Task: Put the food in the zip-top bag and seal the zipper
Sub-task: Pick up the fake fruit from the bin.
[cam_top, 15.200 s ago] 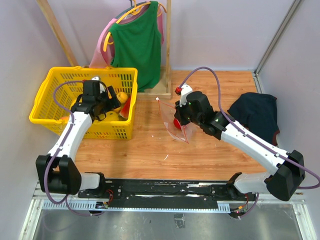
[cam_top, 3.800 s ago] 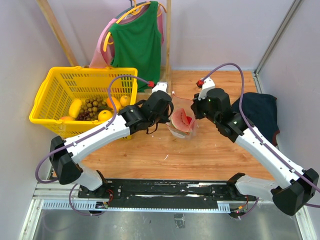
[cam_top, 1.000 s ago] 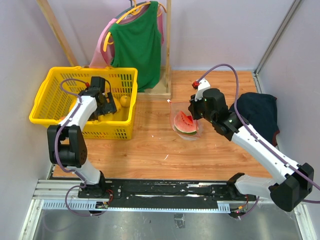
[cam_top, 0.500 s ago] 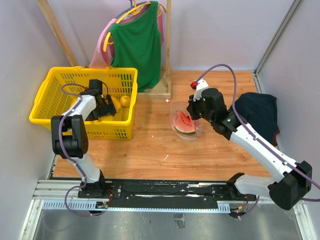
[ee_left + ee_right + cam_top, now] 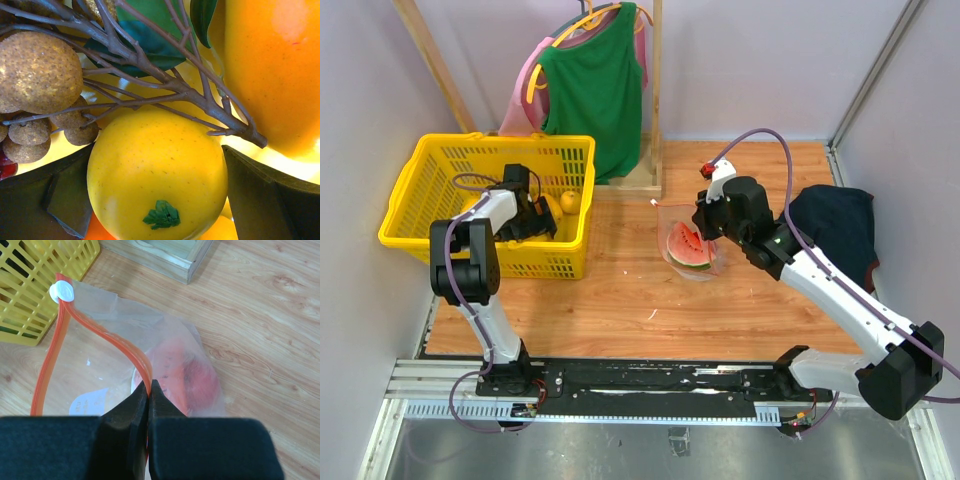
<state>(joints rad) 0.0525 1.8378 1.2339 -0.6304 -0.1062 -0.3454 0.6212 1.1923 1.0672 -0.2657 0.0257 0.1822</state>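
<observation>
My left gripper [image 5: 533,222] is down inside the yellow basket [image 5: 485,141]. Its fingers [image 5: 55,200] are open on either side of a round yellow fruit [image 5: 157,185] with a green stem mark. An orange fruit [image 5: 270,75] and a brown berry cluster [image 5: 37,70] lie against it. My right gripper [image 5: 705,226] is shut on the red-orange zipper [image 5: 100,335] and holds the clear zip-top bag [image 5: 692,262] upright with its mouth open. A red watermelon slice [image 5: 687,244] sits inside the bag; it shows through the plastic in the right wrist view [image 5: 187,375]. The white slider [image 5: 62,291] sits at the strip's far end.
A clothes rack with a green shirt [image 5: 592,90] stands behind, its wooden base [image 5: 165,255] just beyond the bag. A dark navy cloth heap [image 5: 835,225] lies at the right. The basket's corner [image 5: 45,280] is left of the bag.
My left arm has swung from the bag back to the basket and lowered onto the yellow fruit. The right gripper has kept hold of the zipper, barely moving.
</observation>
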